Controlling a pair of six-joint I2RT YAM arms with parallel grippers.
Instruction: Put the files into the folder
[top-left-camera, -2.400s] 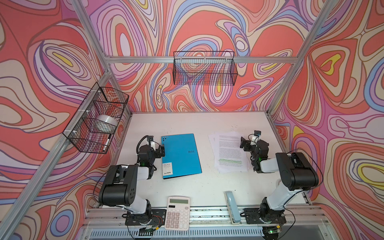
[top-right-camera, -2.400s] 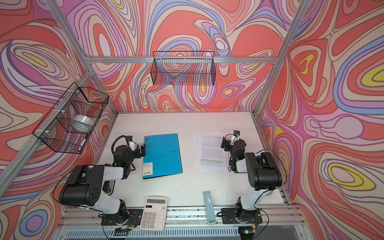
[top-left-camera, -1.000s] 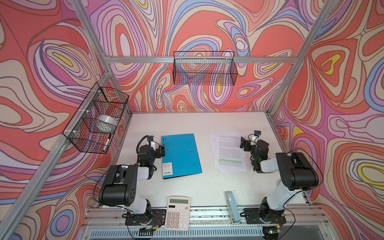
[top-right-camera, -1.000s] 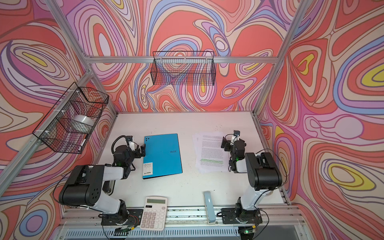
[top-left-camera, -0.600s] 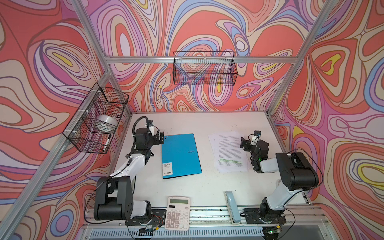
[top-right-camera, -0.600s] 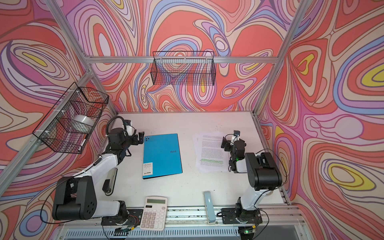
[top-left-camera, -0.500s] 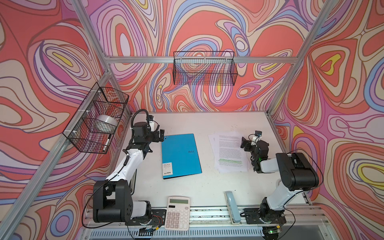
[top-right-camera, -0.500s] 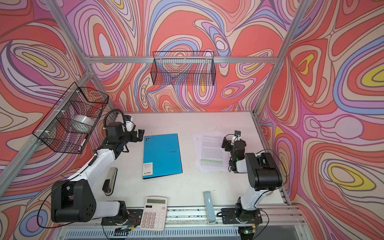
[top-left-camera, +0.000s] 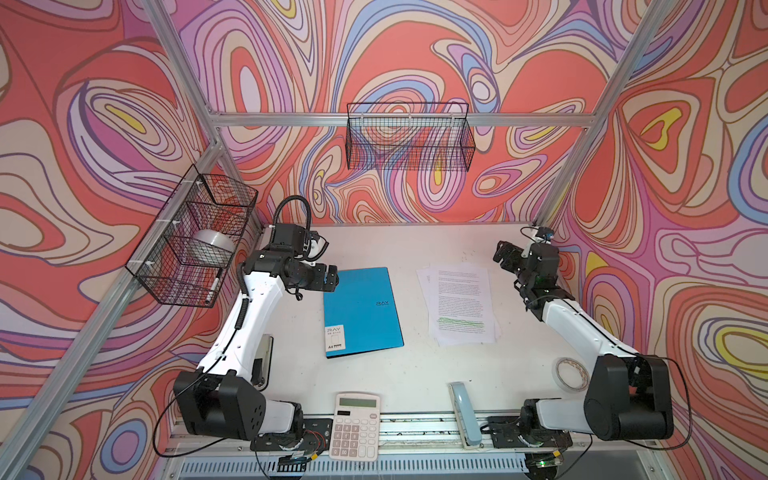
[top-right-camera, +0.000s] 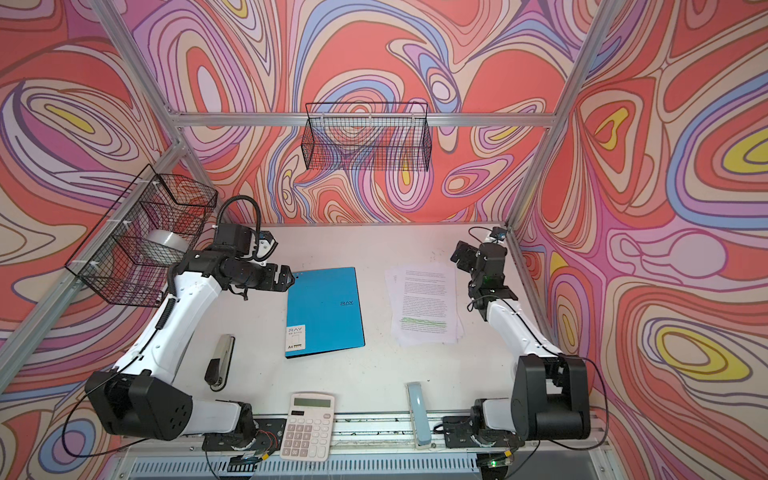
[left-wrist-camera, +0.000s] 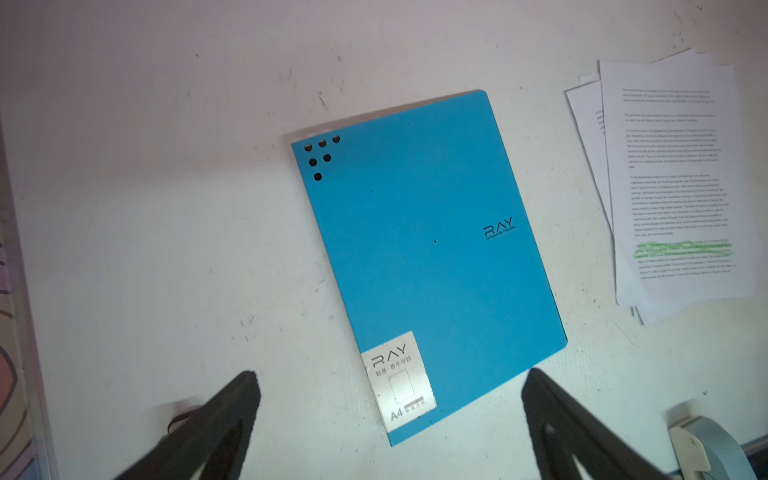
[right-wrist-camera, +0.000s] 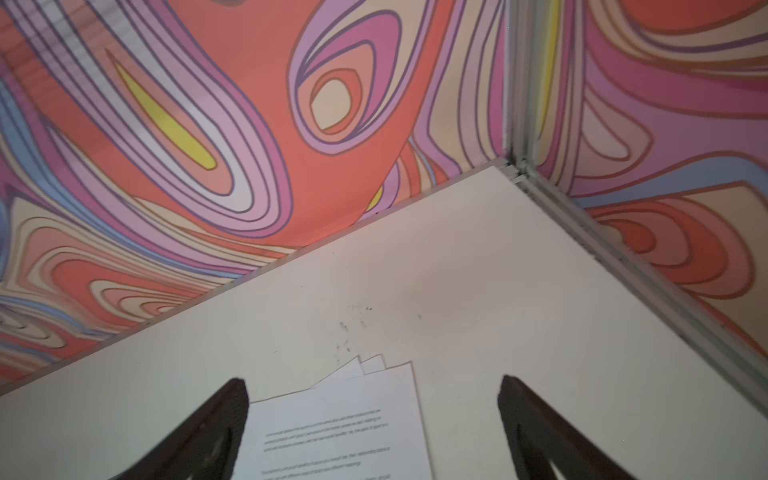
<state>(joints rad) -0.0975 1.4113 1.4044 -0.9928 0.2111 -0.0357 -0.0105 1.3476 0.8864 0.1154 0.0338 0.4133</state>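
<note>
Folder (top-left-camera: 362, 311), flat bright-blue card, is lying shut mid-table; files (top-left-camera: 459, 305), thin white printed sheets, are waiting loose beside it.
Left gripper (top-left-camera: 332, 279) and right gripper (top-left-camera: 505, 254) are hovering empty, jaws apart; opening the folder seems next.

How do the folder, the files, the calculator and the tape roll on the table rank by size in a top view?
1. folder and files: about alike, so not ranked
2. calculator
3. tape roll

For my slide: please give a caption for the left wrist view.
Open left pincer near the closed blue folder; files lie apart beside it.
</note>
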